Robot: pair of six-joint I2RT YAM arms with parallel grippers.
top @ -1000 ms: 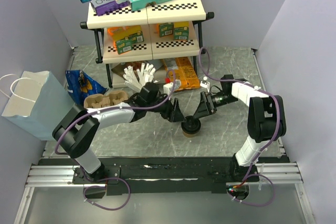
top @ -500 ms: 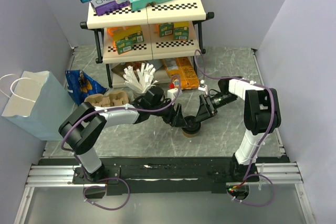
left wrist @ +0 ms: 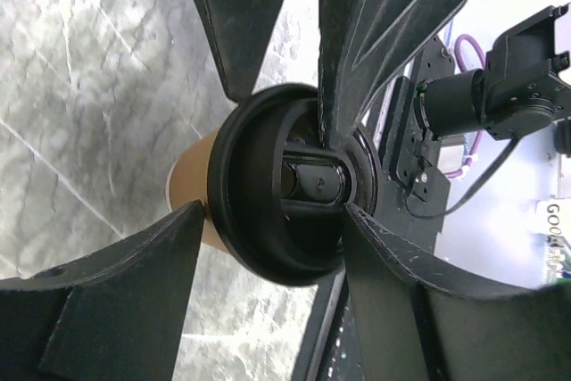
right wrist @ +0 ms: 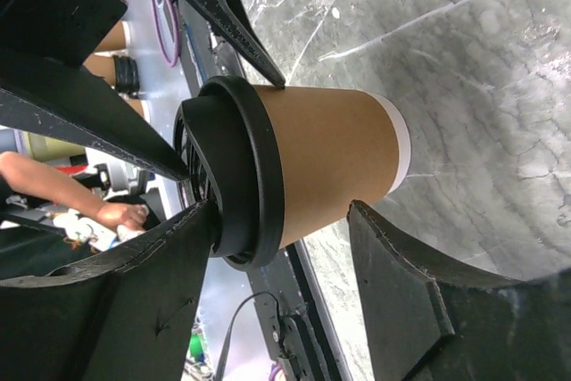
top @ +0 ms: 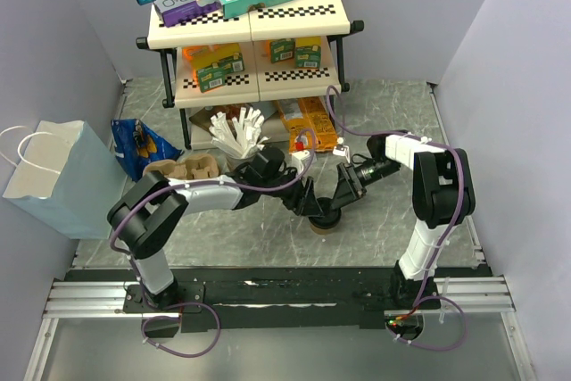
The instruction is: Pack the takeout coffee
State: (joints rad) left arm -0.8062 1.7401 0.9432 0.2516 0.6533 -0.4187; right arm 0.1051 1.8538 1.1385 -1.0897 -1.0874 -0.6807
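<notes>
A grey marbled counter (top: 393, 220), closed in by pale walls (top: 500, 86), carries everything. Close in front of the arms' bases, the takeout coffee (top: 322, 222) stands upright with its black lid (left wrist: 268, 211) on, directly under the two hands. The left hand (top: 306, 205) and the right hand (top: 341, 196) are lowered onto it from opposite sides. Each is spread to a middling width, with its fingers around the lid and upper wall. No firm clamp can be made out in either wrist view, and the cup's base rests on the counter. The step in hand is judged to be pressing the lid down onto the cup with both hands. It would be done well if both hands pressed the lid fully down around its rim. Only enough force should be used to seat it, so that the wall is not dented or the lid sprung. The hands should be kept clear of each other, since the four fingers are crowded and could knock each other. The cup should be kept upright throughout. Beyond the left hand and to its outer side lie the pulp cup carrier (top: 178, 168) and a grey cup of white sticks (top: 236, 136). Farther out on that side stands a pale blue paper bag (top: 58, 176). Farthest beyond both hands, a tiered shelf rack (top: 250, 20) of boxes stands at the back wall.
</notes>
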